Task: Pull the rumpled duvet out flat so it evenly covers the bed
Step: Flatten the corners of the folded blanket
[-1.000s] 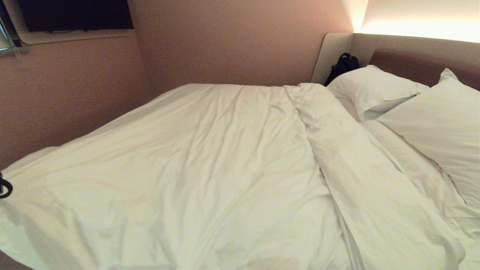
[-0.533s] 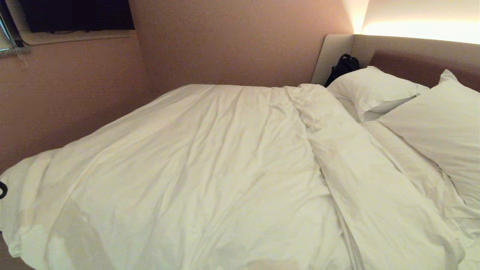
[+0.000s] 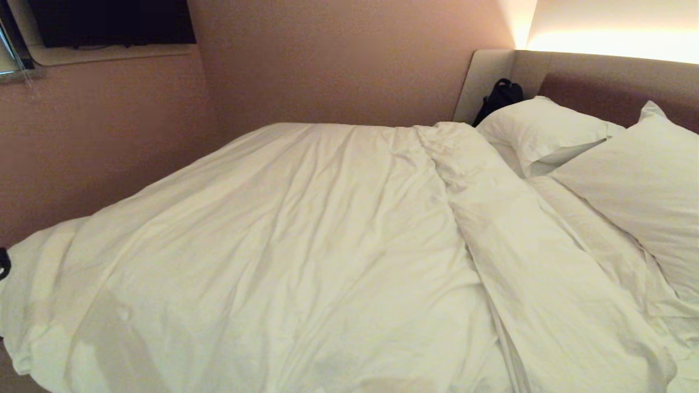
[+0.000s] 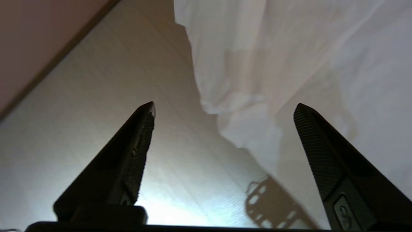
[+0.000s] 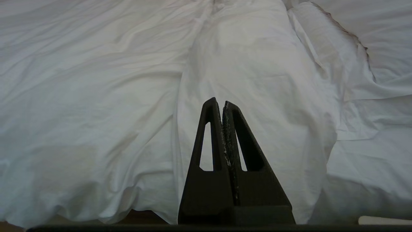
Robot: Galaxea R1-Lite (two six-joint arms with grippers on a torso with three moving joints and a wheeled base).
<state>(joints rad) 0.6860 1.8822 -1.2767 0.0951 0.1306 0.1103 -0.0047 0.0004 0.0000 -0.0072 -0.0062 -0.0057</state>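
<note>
The white duvet (image 3: 306, 245) lies spread over most of the bed, with a thick folded band running across the bed alongside the pillows. Its near-left corner (image 4: 244, 106) hangs loose over the bed's edge. My left gripper (image 4: 225, 105) hovers open just off that corner, above the floor, with nothing between its fingers. In the head view only a black bit of the left gripper (image 3: 3, 263) shows at the left border. My right gripper (image 5: 219, 101) is shut and empty, parked above the duvet (image 5: 96, 96) at the bed's near edge.
Two white pillows (image 3: 546, 131) (image 3: 639, 191) rest against the headboard, and a black bag (image 3: 499, 95) sits in the far corner. A pink wall (image 3: 109, 136) runs close along the bed's left side. Pale floor (image 4: 96, 96) shows beside the foot of the bed.
My left gripper has opened and let go of the duvet's near-left corner. The taut cloth has slackened and the corner has slumped down over the bed's edge.
</note>
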